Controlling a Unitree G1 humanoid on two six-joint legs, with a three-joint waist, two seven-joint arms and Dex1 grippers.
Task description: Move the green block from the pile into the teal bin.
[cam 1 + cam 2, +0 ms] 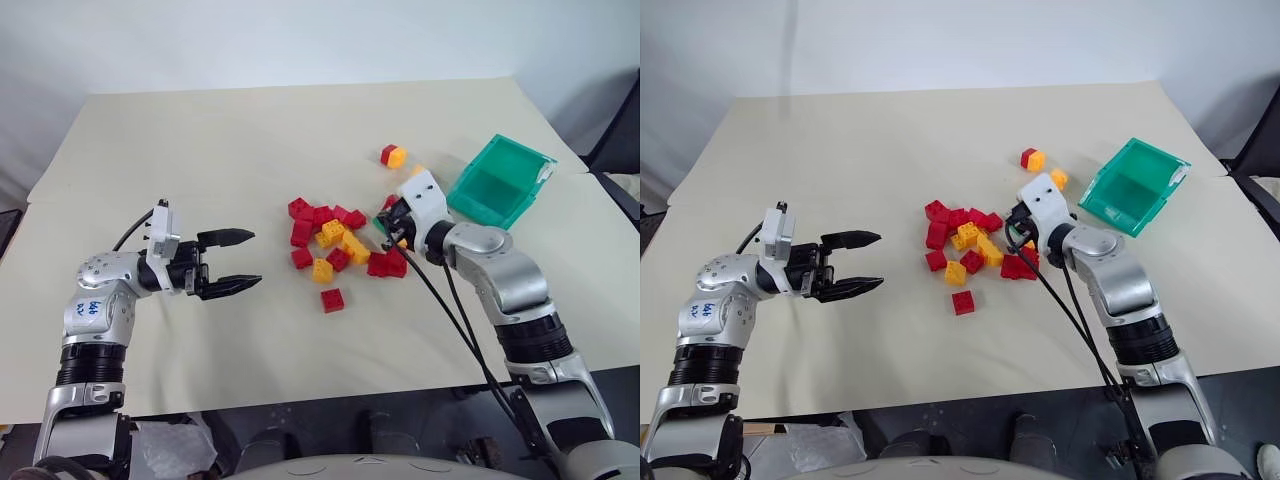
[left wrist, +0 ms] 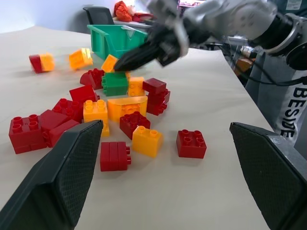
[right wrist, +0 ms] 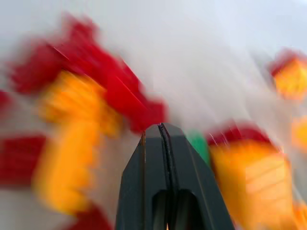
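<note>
The green block (image 2: 114, 82) lies at the pile's far right edge, among red and yellow bricks of the pile (image 1: 335, 245). My right gripper (image 1: 393, 222) is shut with nothing in it. In the left wrist view its closed tips (image 2: 121, 63) hover just above and behind the green block, and I cannot tell whether they touch it. The right wrist view shows a sliver of the green block (image 3: 199, 146) beside the closed fingers (image 3: 144, 191). The teal bin (image 1: 500, 180) sits tilted to the right of the pile, beyond my right arm. My left gripper (image 1: 254, 259) hangs open left of the pile, pointing at it.
A red and yellow pair of bricks (image 1: 393, 155) lies apart behind the pile, and a single red brick (image 1: 333, 300) sits in front of it. The cream table (image 1: 220, 140) is bare on its left and far side. Black cables (image 1: 450, 310) trail from my right wrist.
</note>
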